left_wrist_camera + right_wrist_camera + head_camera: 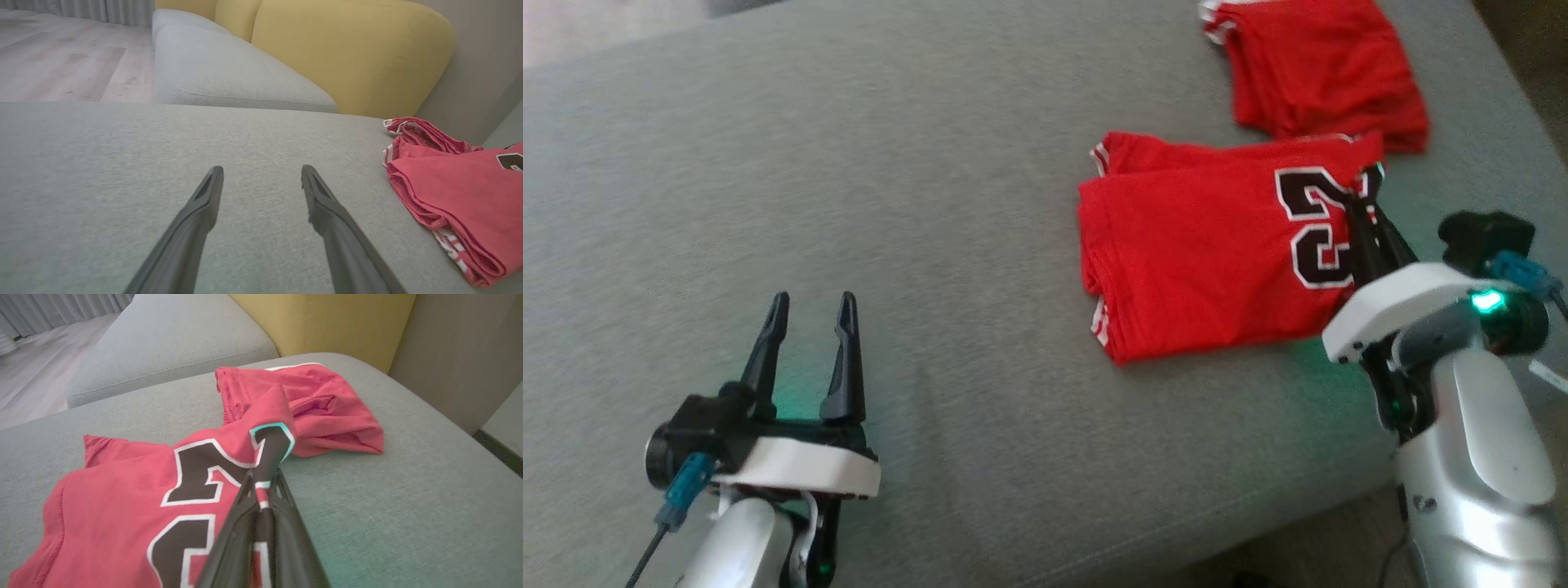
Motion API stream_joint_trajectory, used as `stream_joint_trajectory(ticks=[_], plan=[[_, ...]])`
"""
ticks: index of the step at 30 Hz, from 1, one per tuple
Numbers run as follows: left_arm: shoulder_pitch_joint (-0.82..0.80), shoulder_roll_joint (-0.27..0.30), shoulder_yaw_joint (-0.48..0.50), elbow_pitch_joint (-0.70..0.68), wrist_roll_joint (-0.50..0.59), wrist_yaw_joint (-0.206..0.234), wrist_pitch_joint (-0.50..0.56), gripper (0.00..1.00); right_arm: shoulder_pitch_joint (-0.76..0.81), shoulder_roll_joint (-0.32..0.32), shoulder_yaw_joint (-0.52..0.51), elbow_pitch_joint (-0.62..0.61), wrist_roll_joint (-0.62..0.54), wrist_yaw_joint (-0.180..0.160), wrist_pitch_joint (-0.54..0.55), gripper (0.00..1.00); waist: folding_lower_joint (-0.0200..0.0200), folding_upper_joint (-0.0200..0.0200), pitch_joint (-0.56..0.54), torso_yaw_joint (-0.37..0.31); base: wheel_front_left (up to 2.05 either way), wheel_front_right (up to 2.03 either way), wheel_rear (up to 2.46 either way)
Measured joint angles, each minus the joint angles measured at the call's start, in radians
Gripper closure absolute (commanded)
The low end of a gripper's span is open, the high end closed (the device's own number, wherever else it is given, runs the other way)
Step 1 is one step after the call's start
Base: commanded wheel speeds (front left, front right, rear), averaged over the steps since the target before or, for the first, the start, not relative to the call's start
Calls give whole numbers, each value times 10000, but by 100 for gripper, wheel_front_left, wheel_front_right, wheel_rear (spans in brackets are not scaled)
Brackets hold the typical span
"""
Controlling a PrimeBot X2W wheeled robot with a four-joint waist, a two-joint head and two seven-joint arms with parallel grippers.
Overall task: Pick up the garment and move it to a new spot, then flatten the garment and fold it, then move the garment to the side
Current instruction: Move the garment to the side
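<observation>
A: Folded jersey lies right of centre on the sofa seat. The right tool is pinched together on its numbered edge, probably a grip for sliding it aside.

B: Noted. The left tool has its fingers apart, idle over bare seat. The right wrist view shows fabric caught between the fingers; the head view shows that too. A second red garment lies just beyond.

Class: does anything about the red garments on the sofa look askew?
Yes: one corner of the numbered jersey is pinched up in the shut right gripper, standing crumpled while the rest lies flat.
</observation>
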Motion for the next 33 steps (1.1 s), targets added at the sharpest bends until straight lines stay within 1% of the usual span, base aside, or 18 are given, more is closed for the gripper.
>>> stream_joint_trajectory(ticks=[2, 6, 12, 18, 23, 27, 31, 33], plan=[[-148, 35, -19, -29, 86, 0, 69, 0, -242, -2, 165, -79, 54, 0, -40, 100, 0, 0, 221, -432, 0, 0, 0], [-156, 29, -102, -29, 100, 0, 123, 0, -525, -2, 238, -115, 148, 0, -128, 100, 1, 0, 430, -639, 0, 0, 0], [-155, -23, -130, 71, 96, 10, 82, 0, -1203, -4, 299, -186, -44, 0, -4, 100, -1, 0, 285, -206, 0, 0, 0], [-151, -249, -199, 244, 77, 10, -90, 0, -2415, -157, -211, -15, -485, 0, 686, 100, -1, 0, 164, 486, 0, 0, 0], [-143, -341, -221, 445, 48, -33, -209, 0, -3250, -642, -867, 345, -531, 0, 1068, 100, -1, 0, 141, 1040, 0, 0, 0], [-142, -476, -265, 589, 48, -94, -293, 0, -3647, -1106, -1064, 617, -754, 0, 1398, 100, -1, 0, 148, 1387, 0, 0, 0], [-144, -541, -359, 652, 48, -180, -336, 0, -3758, -1778, -1281, 794, -755, 0, 1789, 100, -1, 0, 176, 1648, 0, 0, 0], [-150, -568, -407, 681, 50, -232, -382, 0, -3764, -2157, -1592, 863, -830, 0, 1967, 100, -1, 0, 203, 1766, 0, 0, 0]])
